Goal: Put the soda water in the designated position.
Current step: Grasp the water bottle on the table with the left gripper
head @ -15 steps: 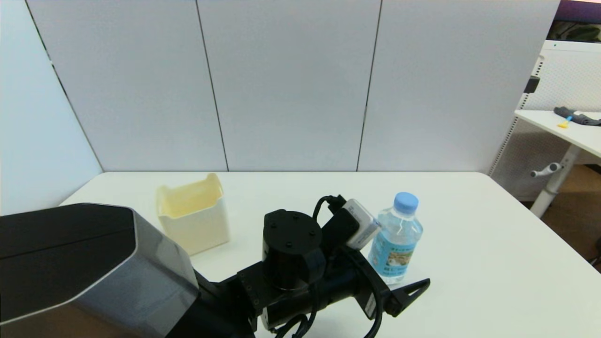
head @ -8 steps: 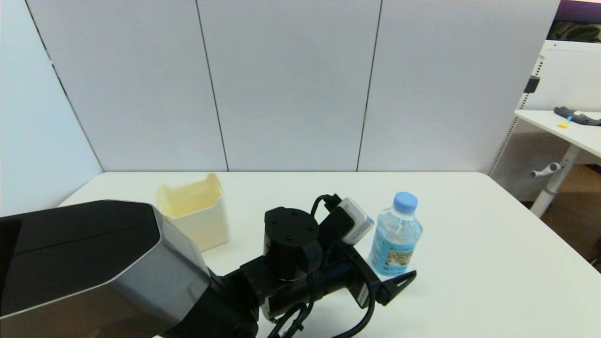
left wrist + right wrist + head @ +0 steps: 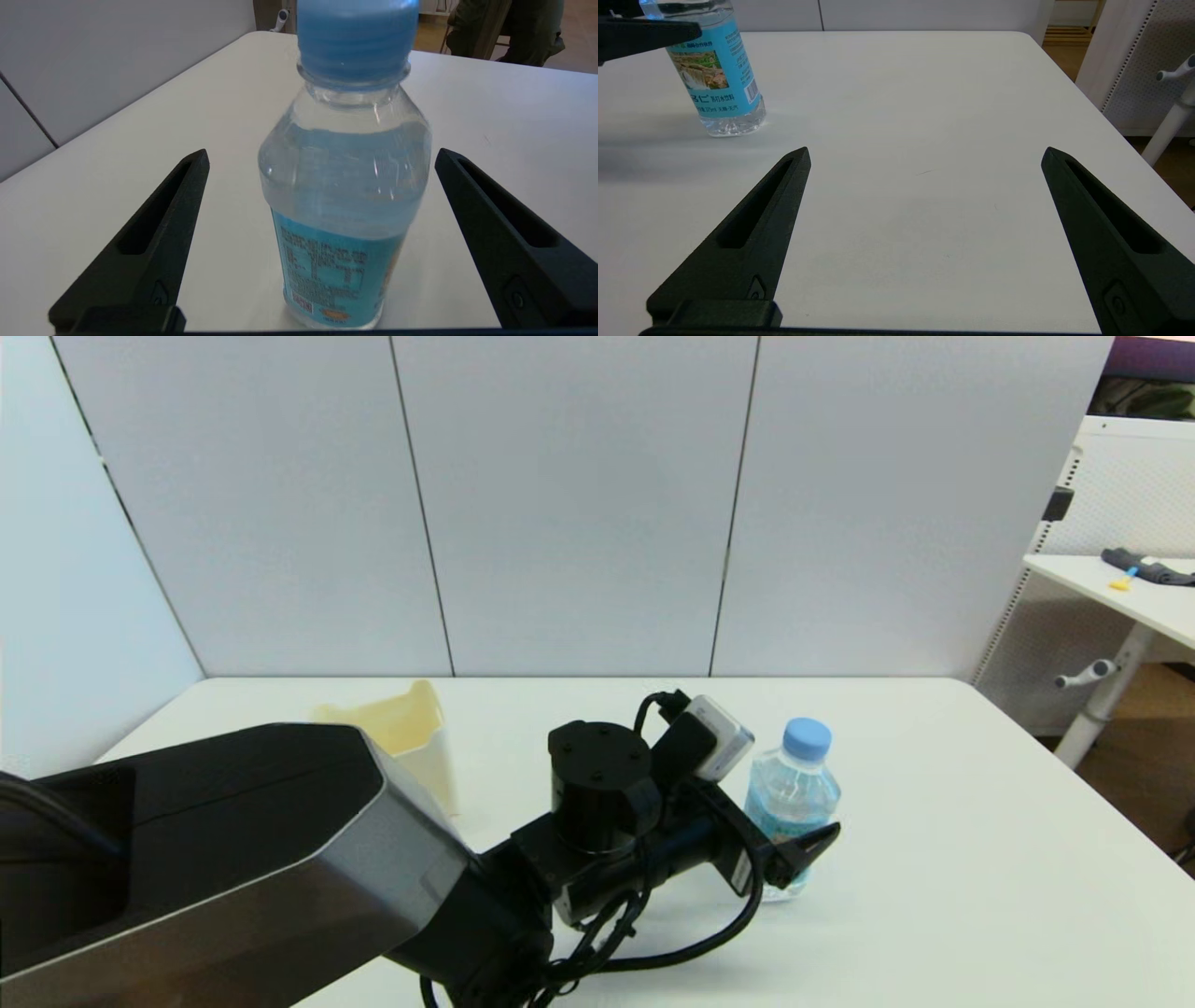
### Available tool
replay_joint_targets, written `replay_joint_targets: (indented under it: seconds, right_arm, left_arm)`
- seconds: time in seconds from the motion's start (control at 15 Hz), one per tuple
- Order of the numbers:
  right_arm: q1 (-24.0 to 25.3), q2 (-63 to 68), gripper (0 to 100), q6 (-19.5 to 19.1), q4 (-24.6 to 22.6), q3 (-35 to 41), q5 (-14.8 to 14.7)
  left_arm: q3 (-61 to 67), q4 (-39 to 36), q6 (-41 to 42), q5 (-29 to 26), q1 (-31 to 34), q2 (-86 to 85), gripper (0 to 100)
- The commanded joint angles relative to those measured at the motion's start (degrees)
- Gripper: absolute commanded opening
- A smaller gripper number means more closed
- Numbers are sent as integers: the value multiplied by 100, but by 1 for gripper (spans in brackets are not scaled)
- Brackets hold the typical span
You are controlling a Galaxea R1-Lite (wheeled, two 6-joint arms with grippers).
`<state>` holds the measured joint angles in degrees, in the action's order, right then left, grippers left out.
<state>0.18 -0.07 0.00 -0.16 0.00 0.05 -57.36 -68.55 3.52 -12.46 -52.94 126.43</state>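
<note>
Cream bin (image 3: pixel 420 737) at left rear of the bench (image 3: pixel 980 859), half hidden behind the left arm. Left hand (image 3: pixel 321 161) reaches across mid-bench, fingers (image 3: pixel 154 233) spread wide, one on each side of the bottle (image 3: pixel 792 803) with gaps both sides, no contact. Bottle stands upright on the bench, right of centre, between those fingers at label height. Right hand (image 3: pixel 924 158) low over the bench's right part, fingers apart, holding nothing, bottle well off to its left.
</note>
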Motion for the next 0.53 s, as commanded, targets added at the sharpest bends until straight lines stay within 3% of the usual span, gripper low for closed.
replay_joint_targets:
  seconds: [0.07, 0.53]
  right_arm:
    - [-1, 7, 100, -9, -2, 0, 4]
    - [-1, 7, 100, 0, -2, 0, 4]
  left_arm:
    - [-188, -71, 17, -178, -5, 242, 100]
    - [-364, -238, 17, -301, -14, 409, 100]
